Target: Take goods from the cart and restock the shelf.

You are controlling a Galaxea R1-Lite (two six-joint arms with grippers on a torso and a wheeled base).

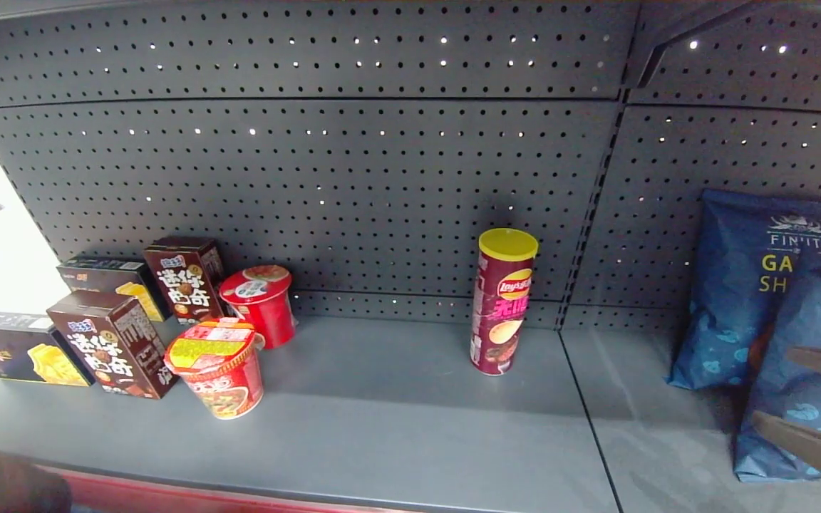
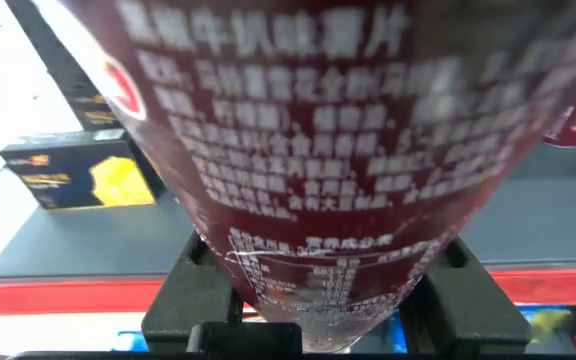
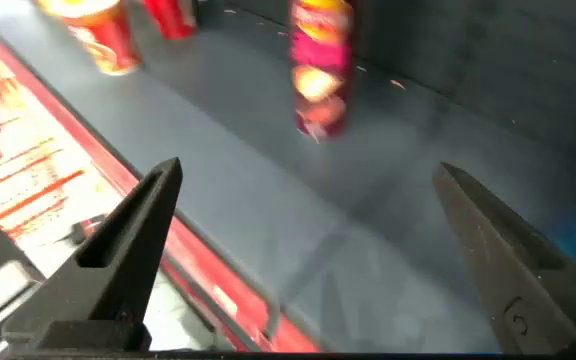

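1. Currently, the left gripper pinches a maroon chip canister at the shelf front edge.
2. Right gripper: fingers spread, over the shelf.
3. A second canister stands upright mid-shelf.

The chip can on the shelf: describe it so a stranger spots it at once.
On the grey shelf backed by dark pegboard, look near the middle, just left of the seam between boards. The chip can stands there upright and alone: a tall maroon tube with a yellow lid, unlike the squat red noodle cups leftward and blue bags rightward.
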